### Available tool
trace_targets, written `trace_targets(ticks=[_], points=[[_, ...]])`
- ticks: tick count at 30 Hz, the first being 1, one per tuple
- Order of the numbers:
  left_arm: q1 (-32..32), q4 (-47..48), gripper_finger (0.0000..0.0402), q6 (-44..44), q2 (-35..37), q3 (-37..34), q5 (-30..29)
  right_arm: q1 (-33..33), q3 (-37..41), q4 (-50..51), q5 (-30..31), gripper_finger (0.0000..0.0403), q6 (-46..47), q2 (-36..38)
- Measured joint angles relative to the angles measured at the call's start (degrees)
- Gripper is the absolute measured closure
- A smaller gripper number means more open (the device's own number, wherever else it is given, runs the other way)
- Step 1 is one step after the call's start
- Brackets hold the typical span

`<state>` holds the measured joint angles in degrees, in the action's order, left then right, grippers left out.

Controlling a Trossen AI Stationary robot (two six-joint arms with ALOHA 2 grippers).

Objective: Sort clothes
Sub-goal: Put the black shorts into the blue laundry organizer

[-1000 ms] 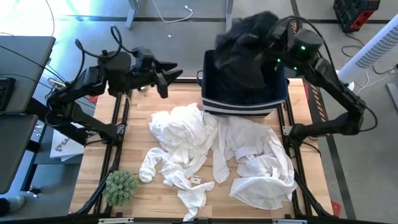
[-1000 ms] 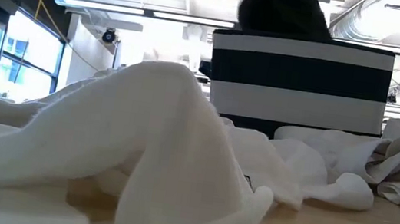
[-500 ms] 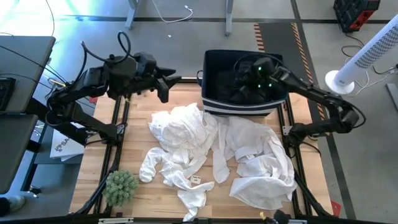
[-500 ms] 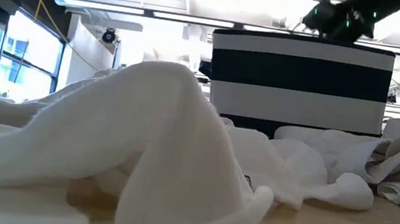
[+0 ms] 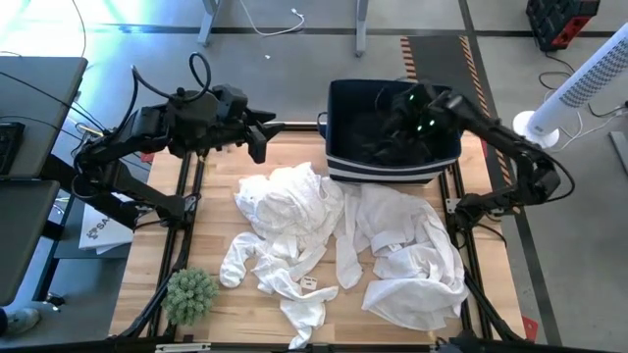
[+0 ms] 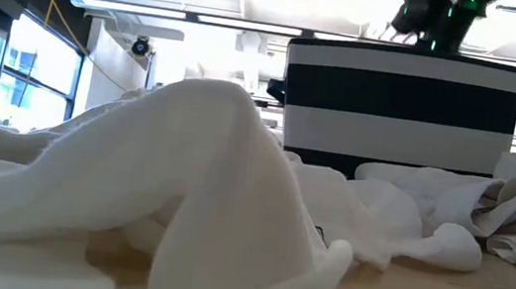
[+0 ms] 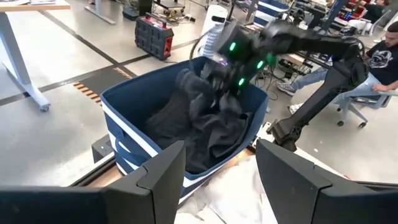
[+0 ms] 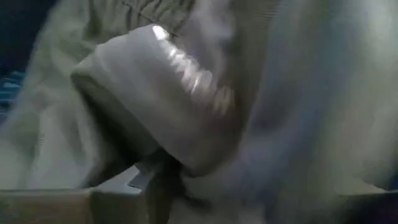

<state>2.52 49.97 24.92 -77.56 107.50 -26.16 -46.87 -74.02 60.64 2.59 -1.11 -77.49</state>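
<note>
A black garment (image 5: 385, 139) lies crumpled inside the navy striped bin (image 5: 339, 103) at the table's far right; the left wrist view shows the garment (image 7: 205, 127) heaped there too. My right gripper (image 5: 400, 126) reaches down into the bin, right at the garment, which fills the right wrist view. Several white clothes (image 5: 294, 211) lie in a heap across the middle of the table, spreading toward its right (image 5: 417, 260). My left gripper (image 5: 265, 127) hovers open at the far left, above the table edge, pointing toward the bin with nothing between its fingers (image 7: 163, 177).
A green spiky plant (image 5: 189, 294) stands at the near left corner. In the low view the white heap (image 6: 193, 186) rises in front of the striped bin (image 6: 402, 114). A person sits beyond the table's right side (image 7: 382, 53). Bare wood shows at the left (image 5: 211, 235).
My right gripper has come down from above the bin into it, tipping steeply downward, carrying the black garment, which was bunched in the air and now lies inside the bin. The bin has slid a little toward the table's right edge.
</note>
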Motion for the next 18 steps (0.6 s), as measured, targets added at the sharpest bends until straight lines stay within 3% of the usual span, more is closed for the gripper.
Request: trace_targets(ticks=[6, 9, 14, 16, 18], points=[[0.0, 0.0, 0.0209, 0.0, 0.0, 0.0, 0.0, -0.1, -15.9, 12.5, 0.7, 0.0164, 6.4, 0.1], [0.0, 0.1, 0.0209, 0.6, 0.0, 0.0, 0.0, -0.1, -19.3, 9.4, -0.8, 0.0163, 7.5, 0.2], [0.0, 0.5, 0.0209, 1.0, 0.0, 0.0, 0.0, -0.4, -13.3, -9.1, -17.6, 0.0169, 3.8, 0.2], [0.0, 1.0, 0.0209, 1.4, 0.0, 0.0, 0.0, -0.4, -7.9, -14.2, -19.4, 0.0172, 4.1, 0.1], [0.0, 2.2, 0.0209, 2.1, 0.0, 0.0, 0.0, -0.4, -1.6, -17.9, -17.4, 0.0175, 5.7, 0.1]])
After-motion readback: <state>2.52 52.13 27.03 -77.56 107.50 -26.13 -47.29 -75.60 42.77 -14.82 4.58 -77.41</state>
